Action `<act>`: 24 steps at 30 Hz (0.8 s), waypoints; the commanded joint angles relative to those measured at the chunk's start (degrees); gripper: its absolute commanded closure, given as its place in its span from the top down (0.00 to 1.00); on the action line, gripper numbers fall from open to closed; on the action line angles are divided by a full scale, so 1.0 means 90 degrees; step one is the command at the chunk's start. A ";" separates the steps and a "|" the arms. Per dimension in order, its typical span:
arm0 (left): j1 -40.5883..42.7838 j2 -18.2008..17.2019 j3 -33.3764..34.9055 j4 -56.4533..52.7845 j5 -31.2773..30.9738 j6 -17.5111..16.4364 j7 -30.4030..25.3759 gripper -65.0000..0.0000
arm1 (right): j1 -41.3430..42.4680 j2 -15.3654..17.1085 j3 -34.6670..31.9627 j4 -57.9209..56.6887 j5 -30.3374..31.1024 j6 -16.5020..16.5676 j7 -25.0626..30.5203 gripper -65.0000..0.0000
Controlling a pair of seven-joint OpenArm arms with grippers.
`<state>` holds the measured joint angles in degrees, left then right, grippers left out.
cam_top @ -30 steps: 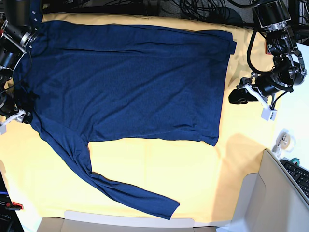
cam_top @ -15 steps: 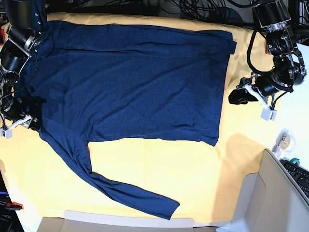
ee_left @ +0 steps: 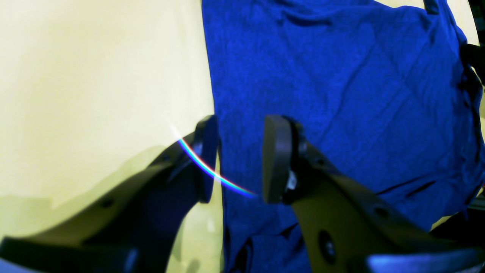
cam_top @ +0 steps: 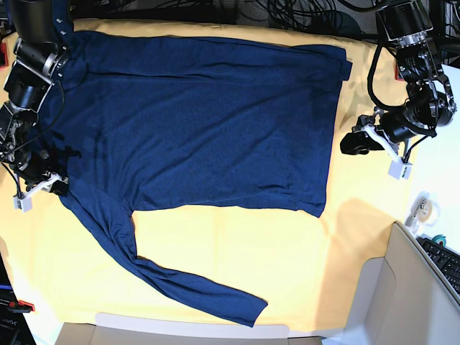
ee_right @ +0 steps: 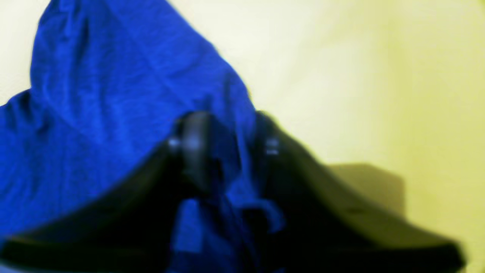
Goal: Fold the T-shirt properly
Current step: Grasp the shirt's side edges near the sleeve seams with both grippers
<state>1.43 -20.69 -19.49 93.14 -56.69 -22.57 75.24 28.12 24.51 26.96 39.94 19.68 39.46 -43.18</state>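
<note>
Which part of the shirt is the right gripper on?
On the yellow cloth lies the navy shirt, spread flat. At its shoulder end, base view's left, the right gripper is closing on the fabric where the loose sleeve branches off. That sleeve alone trails diagonally toward the near edge.

The T-shirt (cam_top: pixel 194 122) is thin, matt knit cloth — soft, faintly creased — lying on smooth matt yellow cloth (cam_top: pixel 237 251).

T-shirt (cam_top: pixel 201 122): 1 | yellow cloth (cam_top: pixel 237 251): 1 | arms: 2 | keyboard (cam_top: pixel 449 262): 1
</note>
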 commanded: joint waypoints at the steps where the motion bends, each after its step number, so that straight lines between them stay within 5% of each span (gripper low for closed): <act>1: -0.0105 -0.0119 -0.0028 0.0098 -0.0114 -0.0027 -0.0004 0.31 | 0.0026 0.0026 -0.0041 -0.0008 -0.0141 0.0060 -0.0345 0.10; 3: -0.0144 -0.0119 -0.0038 0.0098 -0.0114 -0.0027 -0.0014 0.31 | 0.0026 0.0026 -0.0051 -0.0008 -0.0141 0.0060 -0.0345 0.01; 9: -0.0652 -0.0109 0.0031 -0.0313 -0.0104 -0.0018 -0.0014 0.31 | 0.0026 0.0026 -0.0051 -0.0008 -0.0141 0.0060 -0.0355 0.00; 17: -0.2088 -0.0119 0.1222 -0.2520 -0.0104 -0.0027 -0.0463 0.32 | -0.0101 0.0036 -0.0051 0.0001 -0.0141 0.0060 -0.0355 0.00; 24: -0.2899 -0.0148 0.2609 -0.3956 -0.0104 -0.0027 -0.1332 0.45 | -0.0121 0.0065 -0.0051 0.0001 -0.0141 0.0060 -0.0355 0.00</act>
<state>-23.05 -21.17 4.36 56.60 -56.66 -22.46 63.88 27.03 24.69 26.81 40.03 20.97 39.70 -42.72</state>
